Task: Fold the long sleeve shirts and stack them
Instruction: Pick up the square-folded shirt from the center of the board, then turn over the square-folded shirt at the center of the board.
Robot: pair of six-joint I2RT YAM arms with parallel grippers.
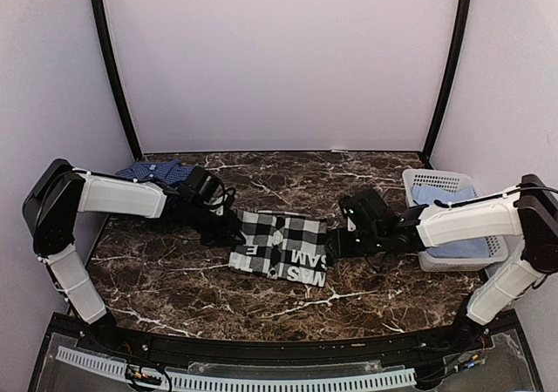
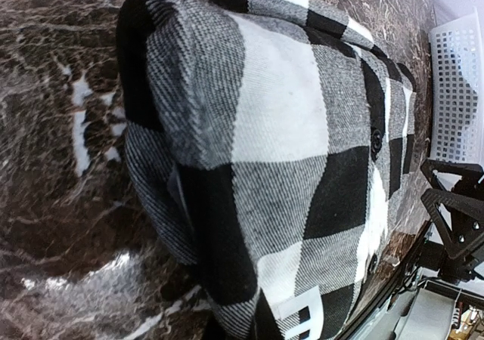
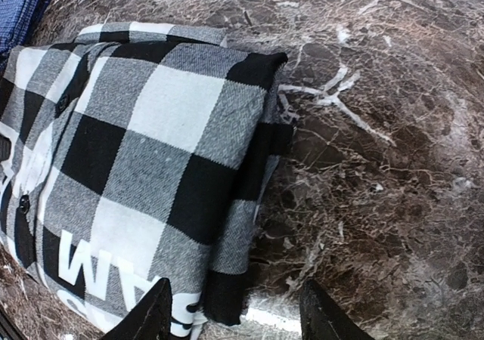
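Checked shirt [image 1: 281, 246], the black-and-white one, lies folded into a compact, roughly square packet near the middle of the dark marbled table [image 1: 288, 176], directly between my two arms. Large white letters run along its near edge, and in my left wrist view a row of dark buttons shows down the side facing the basket. My left gripper [image 1: 228, 228] sits low at the packet's left edge with its jaws pressed almost together. My own wrist camera shows my dark fingertips at the bottom edge, with a fold of fabric pinched between them. My right gripper [image 3: 234, 319] is at the packet's right edge, jaws about half spread and holding nothing. Its two dark fingers [image 3: 155, 316] frame the nearest corner of the fold, where stacked layers of cloth show one over another, with bare marble beside it. The dark blue shirt [image 1: 157, 172] lies bunched at the far left of the table, behind my left forearm and well apart from the checked one. A strip of it shows in the top left corner of my right wrist view. The white slotted basket [image 1: 445, 183] stands at the table's right edge, partly under my right arm, with something pale blue inside it.
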